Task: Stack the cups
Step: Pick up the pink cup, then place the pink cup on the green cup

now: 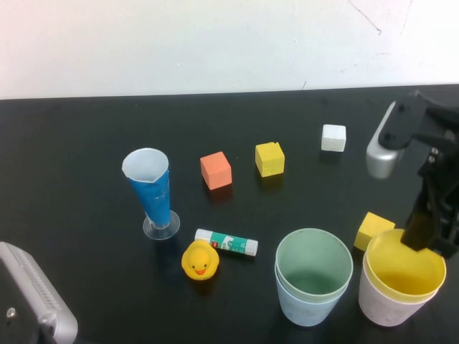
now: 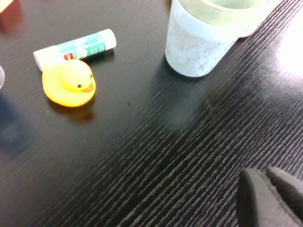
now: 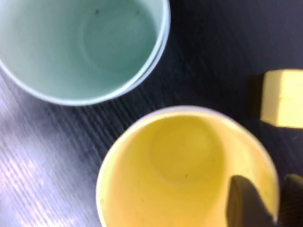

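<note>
The yellow cup (image 1: 401,269) sits nested inside the pink cup (image 1: 384,308) at the front right. The pale green cup (image 1: 313,261) sits nested inside the light blue cup (image 1: 305,308) just to their left. My right gripper (image 1: 419,240) reaches down onto the yellow cup's far rim. In the right wrist view one finger (image 3: 246,203) is inside the yellow cup (image 3: 180,161) and the other is outside, not yet shut on the rim. My left gripper (image 2: 272,194) is shut and empty, low over bare table at the front left, apart from the light blue cup (image 2: 199,42).
A tall blue cone (image 1: 153,190) on a clear foot stands left of centre. A rubber duck (image 1: 200,260) and a glue stick (image 1: 226,243) lie before it. Orange (image 1: 216,170), yellow (image 1: 270,158) and white (image 1: 333,137) blocks sit behind; another yellow block (image 1: 374,229) is beside the yellow cup.
</note>
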{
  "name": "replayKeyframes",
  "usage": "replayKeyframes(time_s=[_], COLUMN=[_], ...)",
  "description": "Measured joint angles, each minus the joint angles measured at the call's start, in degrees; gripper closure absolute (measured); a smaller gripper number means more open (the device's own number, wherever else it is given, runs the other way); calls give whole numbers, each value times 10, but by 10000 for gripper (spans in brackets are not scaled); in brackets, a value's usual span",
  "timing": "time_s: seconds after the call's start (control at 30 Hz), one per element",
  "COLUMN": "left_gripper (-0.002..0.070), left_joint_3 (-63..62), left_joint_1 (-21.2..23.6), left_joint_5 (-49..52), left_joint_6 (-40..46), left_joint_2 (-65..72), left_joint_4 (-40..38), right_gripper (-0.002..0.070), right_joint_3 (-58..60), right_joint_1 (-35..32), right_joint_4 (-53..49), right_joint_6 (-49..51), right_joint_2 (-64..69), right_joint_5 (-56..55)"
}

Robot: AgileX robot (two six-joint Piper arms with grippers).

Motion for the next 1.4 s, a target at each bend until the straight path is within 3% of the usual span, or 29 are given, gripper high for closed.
replayKeyframes(time_s=[0.17, 0.33, 0.43, 0.6, 0.93, 1.07, 1.27, 1.4], left_gripper=[673, 673, 673, 673, 673, 673, 673, 673], left_joint_3=[0, 0, 0, 0, 0, 0, 0, 2], left_joint_1=[0, 0, 0, 0, 0, 0, 0, 0], left_joint_5=[0, -1, -5, -5, 1, 1, -5, -8], left_joint_6=[4, 5, 5, 6, -2, -2, -2, 2], left_joint_2=[0, 0, 0, 0, 0, 0, 0, 0], left_joint_4=[16, 31, 32, 32, 32, 32, 32, 32], right_gripper=[430, 415, 461, 622, 624, 625, 626, 626], right_joint_3=[22, 24, 24, 23, -47, -97, -121, -121], right_joint_1=[0, 0, 0, 0, 0, 0, 0, 0], right_joint_4=[0, 0, 0, 0, -12, 41, 176, 184], right_joint_6=[-4, -4, -4, -4, 20, -5, -86, -100], right_joint_2=[12, 52, 77, 85, -48, -85, -50, 10], right_joint_5=[-4, -13, -17, -15, -1, 8, 9, 9])
